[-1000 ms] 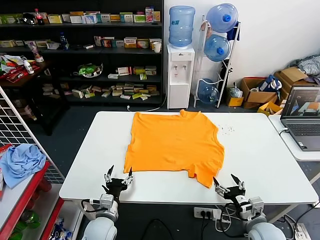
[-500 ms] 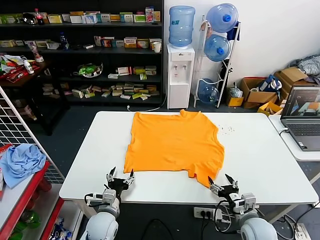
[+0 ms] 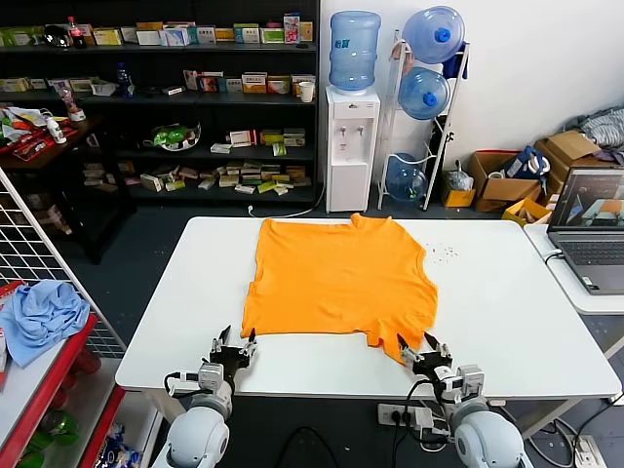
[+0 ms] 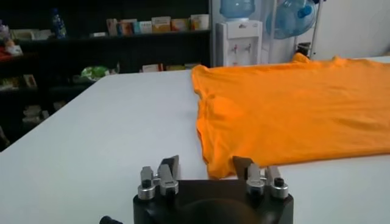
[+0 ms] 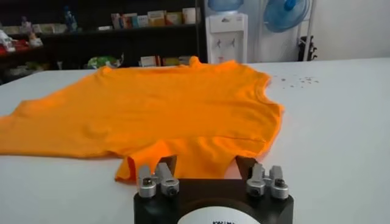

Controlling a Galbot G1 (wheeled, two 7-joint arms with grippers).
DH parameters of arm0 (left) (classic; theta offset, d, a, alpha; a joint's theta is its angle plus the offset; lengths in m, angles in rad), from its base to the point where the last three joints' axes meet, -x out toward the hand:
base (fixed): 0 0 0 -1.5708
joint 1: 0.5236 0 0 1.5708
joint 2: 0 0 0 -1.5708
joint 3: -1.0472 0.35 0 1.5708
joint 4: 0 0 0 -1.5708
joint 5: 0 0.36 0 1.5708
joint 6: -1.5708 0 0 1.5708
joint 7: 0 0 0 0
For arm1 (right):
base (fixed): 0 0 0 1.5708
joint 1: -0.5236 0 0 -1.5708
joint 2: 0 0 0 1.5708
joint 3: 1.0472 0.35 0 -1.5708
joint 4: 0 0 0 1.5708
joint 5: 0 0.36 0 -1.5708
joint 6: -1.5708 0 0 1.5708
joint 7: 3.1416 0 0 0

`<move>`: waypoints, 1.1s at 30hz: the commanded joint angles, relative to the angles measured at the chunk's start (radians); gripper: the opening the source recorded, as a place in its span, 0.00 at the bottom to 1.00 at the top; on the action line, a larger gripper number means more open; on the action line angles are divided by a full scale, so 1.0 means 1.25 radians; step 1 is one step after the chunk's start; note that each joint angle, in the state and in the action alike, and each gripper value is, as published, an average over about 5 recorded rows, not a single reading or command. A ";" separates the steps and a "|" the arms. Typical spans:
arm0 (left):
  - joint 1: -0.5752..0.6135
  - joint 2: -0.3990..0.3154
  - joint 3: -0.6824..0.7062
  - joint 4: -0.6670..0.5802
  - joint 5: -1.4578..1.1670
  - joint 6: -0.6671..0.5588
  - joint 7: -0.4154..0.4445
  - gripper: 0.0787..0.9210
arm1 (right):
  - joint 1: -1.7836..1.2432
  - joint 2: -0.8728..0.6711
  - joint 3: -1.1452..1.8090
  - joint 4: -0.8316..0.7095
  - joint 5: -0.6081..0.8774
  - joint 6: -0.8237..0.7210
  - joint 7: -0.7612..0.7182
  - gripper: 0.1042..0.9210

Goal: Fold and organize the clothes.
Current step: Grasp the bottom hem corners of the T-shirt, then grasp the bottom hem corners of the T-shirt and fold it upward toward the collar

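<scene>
The clothes are one orange T-shirt [image 3: 341, 278], spread flat in the middle of the white table [image 3: 507, 302], neck toward the right. My left gripper [image 3: 232, 343] is low over the near table edge, open, at the shirt's near left corner. In the left wrist view that corner of the shirt [image 4: 292, 109] lies just ahead of the left gripper [image 4: 206, 165], nearer one finger. My right gripper [image 3: 421, 343] is open at the near right corner. In the right wrist view the shirt [image 5: 170, 109] has its near sleeve between the spread fingers of the right gripper [image 5: 205, 162].
A laptop [image 3: 590, 229] stands on a second table at the right. A light blue cloth [image 3: 39, 317] lies on a red rack at the left. A water dispenser [image 3: 351, 146], bottle rack and shelves stand behind the table.
The left gripper has come down over the near table edge. The right one has shifted left to the corner. The shirt has not moved.
</scene>
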 commanded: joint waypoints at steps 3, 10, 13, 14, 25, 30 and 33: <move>0.001 0.001 0.002 0.000 -0.015 0.011 0.005 0.40 | -0.003 0.002 -0.002 0.009 0.002 -0.003 0.003 0.35; 0.013 0.002 0.004 -0.020 -0.021 0.012 0.013 0.15 | -0.040 -0.003 0.006 0.052 -0.006 -0.007 0.012 0.10; 0.023 0.009 0.004 -0.042 -0.020 0.010 0.012 0.06 | -0.068 -0.009 0.014 0.087 -0.018 -0.008 0.017 0.03; 0.027 0.012 0.004 -0.053 -0.020 0.009 0.011 0.04 | -0.081 -0.013 0.018 0.102 -0.022 -0.008 0.019 0.02; 0.132 0.073 -0.017 -0.202 -0.028 -0.001 0.007 0.02 | -0.264 -0.040 0.077 0.265 -0.097 0.006 0.035 0.02; 0.213 0.092 -0.028 -0.263 -0.023 -0.011 0.007 0.02 | -0.337 -0.046 0.101 0.316 -0.135 0.031 0.046 0.02; 0.260 0.100 -0.035 -0.295 -0.012 -0.023 0.008 0.02 | -0.358 -0.051 0.107 0.330 -0.161 0.055 0.050 0.02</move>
